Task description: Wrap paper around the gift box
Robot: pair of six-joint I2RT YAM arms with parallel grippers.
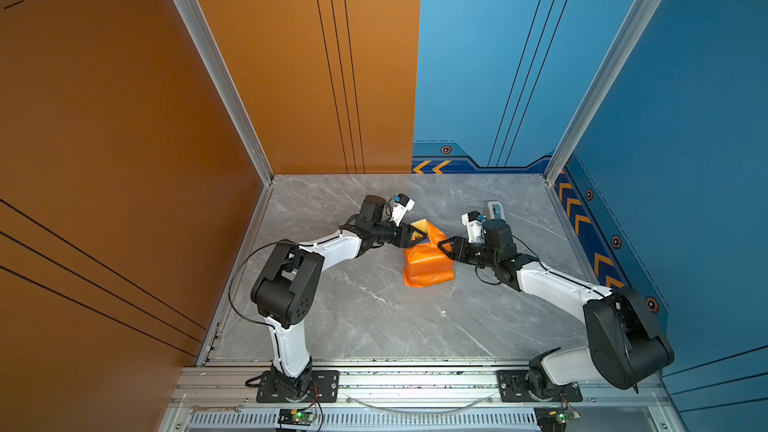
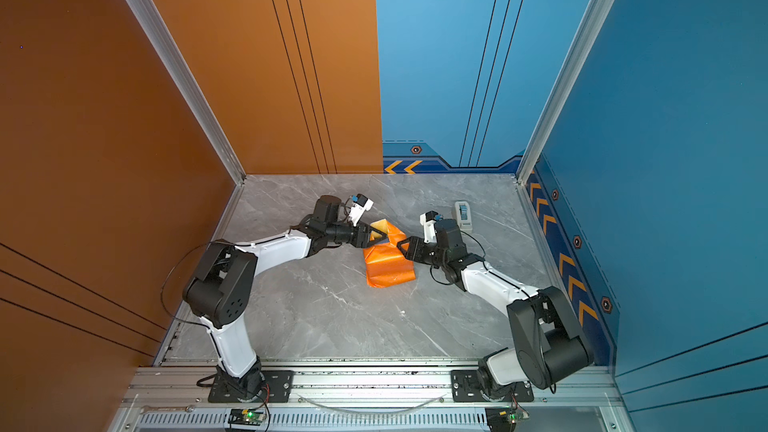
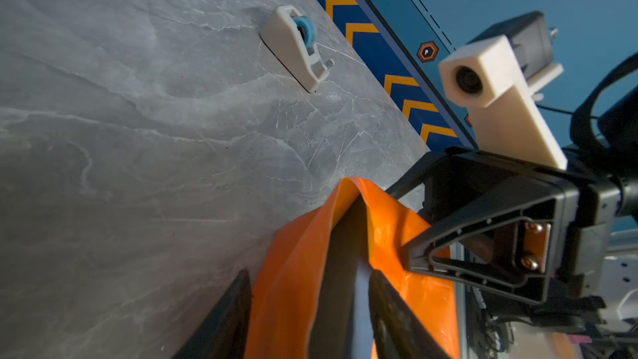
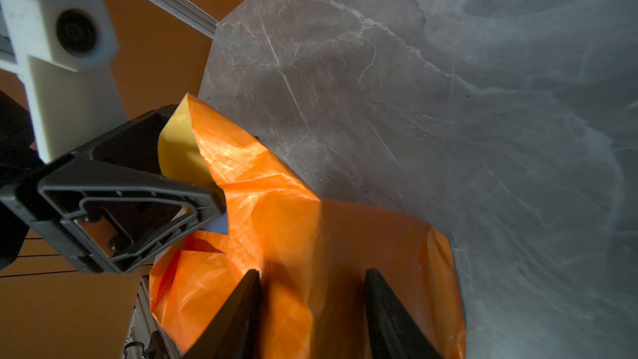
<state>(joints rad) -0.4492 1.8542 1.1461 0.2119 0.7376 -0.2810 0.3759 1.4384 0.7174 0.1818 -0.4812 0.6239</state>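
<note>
Orange paper (image 1: 426, 268) bundled over gift box (image 4: 217, 226) mid-table (image 1: 374, 317), only a blue corner showing, left gripper (image 1: 420, 236) jaws apart astride raised flap, right gripper (image 1: 444, 245) half-spread against bundle, grip unclear, tape dispenser (image 1: 494, 209) behind.

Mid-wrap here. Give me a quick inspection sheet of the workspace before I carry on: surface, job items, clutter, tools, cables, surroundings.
Surface: grey veined tabletop, nothing spilled seen.
Job's things: paper folded orange side out around the gift box, of which only a blue corner shows; its pale yellow face shows at the far end.
Clutter: tape dispenser at the far right; wrench on the front rail.
Grippers: left tool open astride a paper fold; right tool astride the paper-covered box, grip unclear.
Cables: black cable loops beside the left arm, clear of the paper.
Surroundings: orange wall and blue wall, nothing else seen.
</note>
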